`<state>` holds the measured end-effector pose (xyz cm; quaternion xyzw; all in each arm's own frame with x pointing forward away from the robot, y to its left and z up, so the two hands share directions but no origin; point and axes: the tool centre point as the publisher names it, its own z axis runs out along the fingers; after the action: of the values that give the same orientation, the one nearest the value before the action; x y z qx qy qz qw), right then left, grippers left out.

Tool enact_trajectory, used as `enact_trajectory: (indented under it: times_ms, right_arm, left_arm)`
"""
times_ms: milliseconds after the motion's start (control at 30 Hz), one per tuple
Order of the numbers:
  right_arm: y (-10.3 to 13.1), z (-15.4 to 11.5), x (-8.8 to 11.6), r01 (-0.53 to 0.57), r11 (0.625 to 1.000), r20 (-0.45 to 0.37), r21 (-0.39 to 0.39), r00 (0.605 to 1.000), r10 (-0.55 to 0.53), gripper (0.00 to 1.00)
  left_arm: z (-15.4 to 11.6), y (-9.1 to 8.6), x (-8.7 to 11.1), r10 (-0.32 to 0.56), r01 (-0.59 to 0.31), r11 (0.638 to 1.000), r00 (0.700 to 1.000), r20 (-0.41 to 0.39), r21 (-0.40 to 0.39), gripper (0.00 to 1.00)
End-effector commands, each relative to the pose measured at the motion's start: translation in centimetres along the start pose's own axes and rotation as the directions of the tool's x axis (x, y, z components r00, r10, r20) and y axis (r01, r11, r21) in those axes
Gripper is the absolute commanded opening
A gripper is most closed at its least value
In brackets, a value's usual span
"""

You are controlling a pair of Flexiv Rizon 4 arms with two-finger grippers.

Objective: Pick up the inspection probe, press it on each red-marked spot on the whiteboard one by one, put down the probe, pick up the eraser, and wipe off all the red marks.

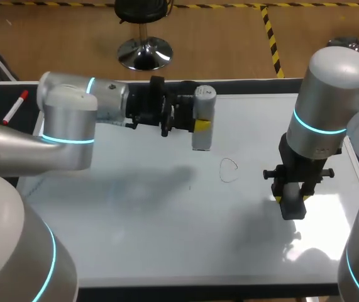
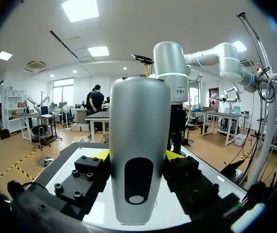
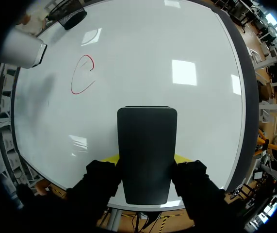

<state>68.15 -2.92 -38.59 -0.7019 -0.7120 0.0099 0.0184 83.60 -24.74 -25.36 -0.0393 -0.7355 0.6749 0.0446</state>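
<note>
At the far left, a red-capped white marker pen [image 1: 14, 107] lies beside the white rectangular whiteboard [image 1: 135, 220]. The left gripper [image 1: 195, 124] is clamped on 1 silver cylindrical inspection probe [image 1: 204, 107], held upright over the board's far side; whether its tip touches cannot be told. Just right of it is 1 thin red loop mark [image 1: 229, 170]. Farther right, the right gripper [image 1: 290, 196] grips a black rectangular eraser [image 3: 147, 145] above the board's near right part.
</note>
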Motion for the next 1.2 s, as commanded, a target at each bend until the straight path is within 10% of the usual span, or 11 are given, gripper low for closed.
enact_trajectory:
  times_ms: [33,1200]
  right_arm:
    - [-0.1,-0.1,-0.1,0.001,1.0,-0.002,-0.002,1.0,-0.001,0.0]
    - [-0.1,-0.1,-0.1,0.001,1.0,-0.002,-0.002,1.0,-0.001,0.0]
  left_arm:
    - [-1.8,-0.6,0.5,0.008,-0.008,1.0,1.0,-0.002,-0.007,0.0]
    - [-12.7,0.9,2.2,0.005,-0.008,0.999,0.996,0.091,0.033,0.0]
